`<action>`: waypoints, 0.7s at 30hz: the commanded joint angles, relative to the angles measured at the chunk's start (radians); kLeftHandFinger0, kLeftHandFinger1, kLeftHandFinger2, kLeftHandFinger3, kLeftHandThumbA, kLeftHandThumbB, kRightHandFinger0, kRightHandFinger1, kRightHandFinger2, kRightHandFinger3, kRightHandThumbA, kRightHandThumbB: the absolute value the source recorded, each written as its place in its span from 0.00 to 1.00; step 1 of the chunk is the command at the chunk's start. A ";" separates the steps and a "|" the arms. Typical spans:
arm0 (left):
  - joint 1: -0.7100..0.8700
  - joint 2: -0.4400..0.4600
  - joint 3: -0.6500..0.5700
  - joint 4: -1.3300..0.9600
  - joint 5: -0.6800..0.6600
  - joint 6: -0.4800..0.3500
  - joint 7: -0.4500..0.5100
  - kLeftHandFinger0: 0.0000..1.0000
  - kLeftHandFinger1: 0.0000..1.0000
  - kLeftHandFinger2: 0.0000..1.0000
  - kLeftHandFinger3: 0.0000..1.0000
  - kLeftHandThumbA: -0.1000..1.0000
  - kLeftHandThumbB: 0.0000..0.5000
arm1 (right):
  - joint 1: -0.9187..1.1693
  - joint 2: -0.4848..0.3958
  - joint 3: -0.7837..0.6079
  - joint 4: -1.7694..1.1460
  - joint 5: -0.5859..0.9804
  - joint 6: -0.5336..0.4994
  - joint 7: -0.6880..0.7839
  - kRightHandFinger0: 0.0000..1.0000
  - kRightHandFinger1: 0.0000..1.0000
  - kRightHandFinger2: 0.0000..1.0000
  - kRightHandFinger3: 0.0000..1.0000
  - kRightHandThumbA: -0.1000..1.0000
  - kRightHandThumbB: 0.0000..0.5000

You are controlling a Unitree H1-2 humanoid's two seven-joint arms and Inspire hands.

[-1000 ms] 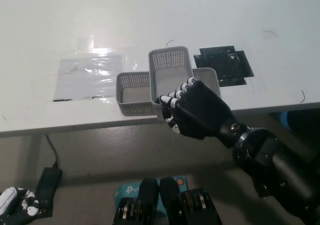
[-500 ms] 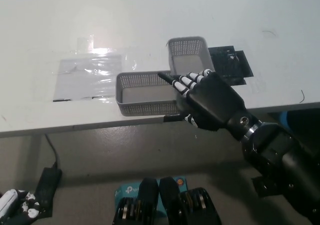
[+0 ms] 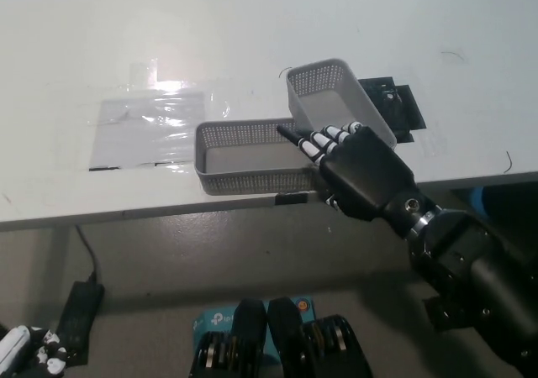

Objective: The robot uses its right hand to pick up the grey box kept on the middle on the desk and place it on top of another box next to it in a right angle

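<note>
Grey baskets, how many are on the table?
2. One grey basket lies along the table's front edge; the other grey basket rests tilted across its right end, at the black right hand.

Right hand (image 3: 357, 172) raised, fingers curled; left hand (image 3: 25, 351) low, state unclear.

Grey perforated box (image 3: 336, 101) tilted, overlapping right end of second grey box (image 3: 244, 155), near desk's front edge
</note>
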State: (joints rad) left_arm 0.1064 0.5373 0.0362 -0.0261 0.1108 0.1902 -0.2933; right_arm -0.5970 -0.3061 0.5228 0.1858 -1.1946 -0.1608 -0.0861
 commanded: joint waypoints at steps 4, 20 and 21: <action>0.002 0.019 -0.013 -0.005 0.014 0.001 -0.006 0.00 0.00 0.00 0.11 0.00 1.00 | 0.017 0.024 -0.014 -0.107 0.020 0.014 0.008 0.41 0.87 1.00 1.00 0.93 0.27; 0.002 0.016 -0.017 -0.012 0.007 0.011 0.000 0.00 0.00 0.00 0.10 0.00 1.00 | -0.010 0.036 -0.046 -0.405 -0.124 0.137 0.444 1.00 1.00 1.00 1.00 1.00 1.00; 0.005 0.013 -0.016 -0.015 0.008 0.012 0.004 0.00 0.00 0.00 0.10 0.00 1.00 | -0.014 0.033 -0.051 -0.416 -0.119 0.137 0.466 1.00 1.00 1.00 1.00 1.00 1.00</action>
State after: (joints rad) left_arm 0.1080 0.5365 0.0039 -0.0253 0.1210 0.1933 -0.2933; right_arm -0.5517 -0.2655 0.5147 -0.1040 -1.2466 -0.1049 0.1437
